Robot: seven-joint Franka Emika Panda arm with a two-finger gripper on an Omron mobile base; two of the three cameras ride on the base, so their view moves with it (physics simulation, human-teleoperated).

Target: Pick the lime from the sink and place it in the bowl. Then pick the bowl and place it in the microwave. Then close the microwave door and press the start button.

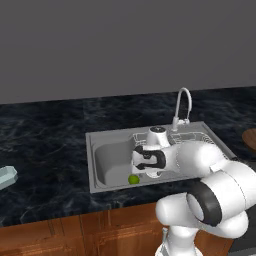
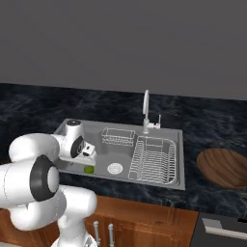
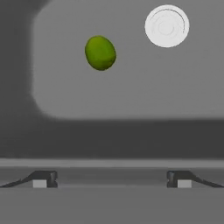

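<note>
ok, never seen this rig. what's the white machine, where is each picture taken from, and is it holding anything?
It is a rendered kitchen. The white jointed robot arm stands in front of a dark marble counter. Two pictures come from cameras on its base, behind it to the left and to the right. The third looks along the hand, with the two dark fingertips at its bottom edge.

Set into the counter is the grey steel sink, with a curved faucet and wire drying racks. A small round yellow-green lime lies on the basin floor near the round drain. A wide dark brown wooden bowl sits on the counter right of the sink.

The gripper hangs above the basin with its jaws wide apart, holding nothing.
</note>
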